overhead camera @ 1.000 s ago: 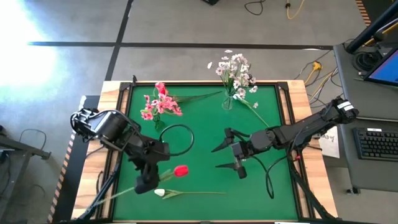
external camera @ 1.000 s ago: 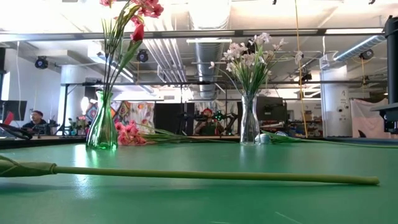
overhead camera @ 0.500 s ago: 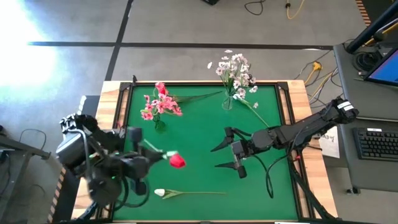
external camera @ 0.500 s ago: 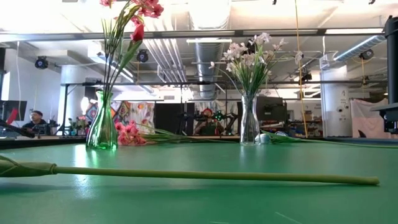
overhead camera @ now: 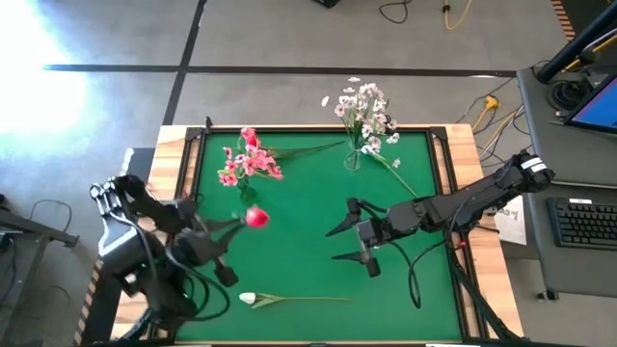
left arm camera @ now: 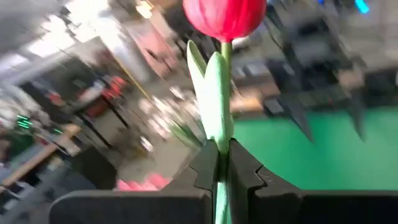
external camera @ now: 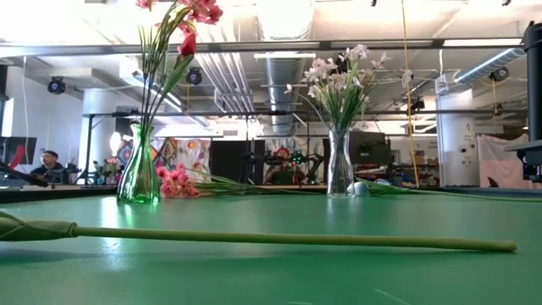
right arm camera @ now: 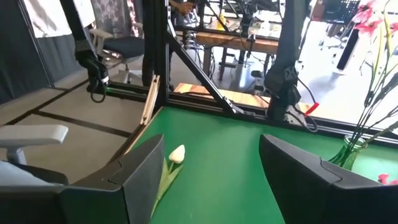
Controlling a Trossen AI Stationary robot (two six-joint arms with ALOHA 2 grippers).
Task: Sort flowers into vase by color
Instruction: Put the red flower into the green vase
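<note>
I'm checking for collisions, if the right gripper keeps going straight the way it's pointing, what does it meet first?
Probably the left arm, which sits ahead across the table. Depth is unclear, but it should pass above the white tulip lying on the green mat.

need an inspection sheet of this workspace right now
surface: green mat in a wooden frame
job's things: red tulip held above the mat; white bud flower lying near the front edge; pink flowers in the green vase; white sprays in the clear vase
clutter: nothing seen
hands: left hand shut on the tulip stem; right hand open, mid-mat
cables: loose ones on the floor
surroundings: keyboard on a side desk
</note>
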